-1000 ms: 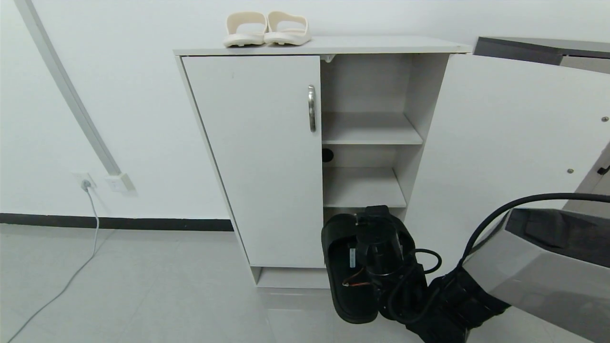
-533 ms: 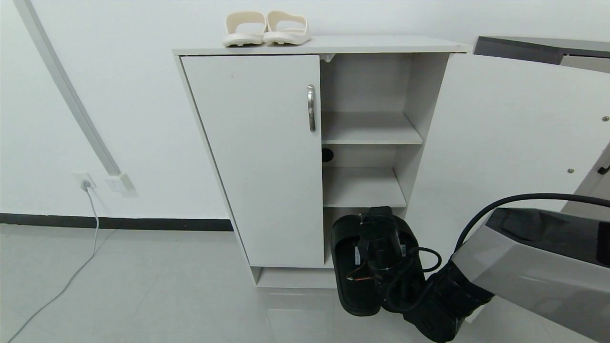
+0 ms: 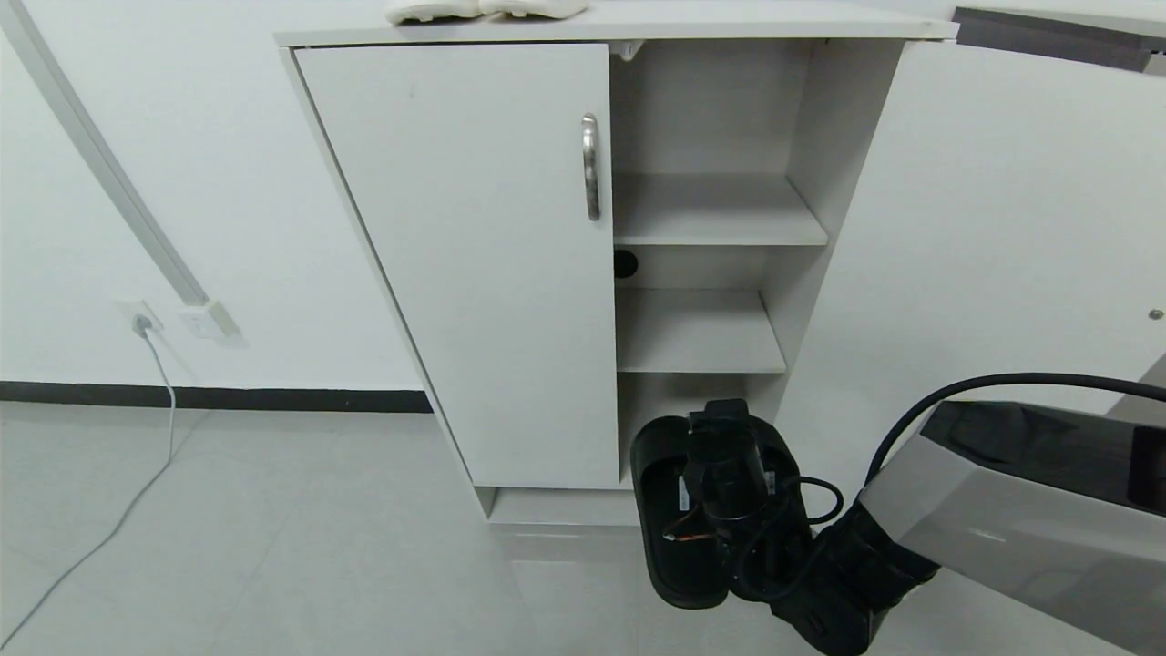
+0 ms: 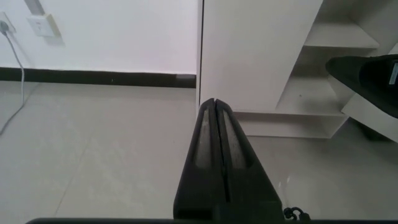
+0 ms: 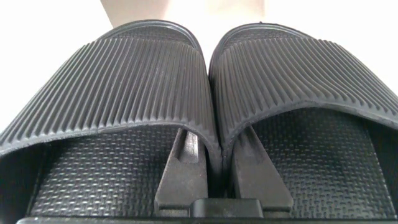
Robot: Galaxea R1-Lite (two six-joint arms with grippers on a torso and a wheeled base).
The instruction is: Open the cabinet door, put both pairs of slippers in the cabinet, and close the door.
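The black slippers (image 3: 672, 547), with ribbed rubbery straps side by side, are pinched together by the right gripper (image 3: 724, 442), a finger under each strap so both are carried as one. They are held at the mouth of the lowest compartment (image 3: 651, 401) of the smooth white cabinet (image 3: 455, 228), its right door (image 3: 984, 228) wide open. The cream slippers (image 3: 483, 9) are seen on the cabinet top, and the left gripper (image 4: 216, 124) is held low over the floor (image 4: 93, 155), closed on nothing.

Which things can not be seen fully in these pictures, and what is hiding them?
Head view: cream slippers, cut off by the upper edge.
Head view: bottom compartment, mostly hidden by the black slippers and right gripper.
Head view: whatever is behind the shut left door, hidden by it.
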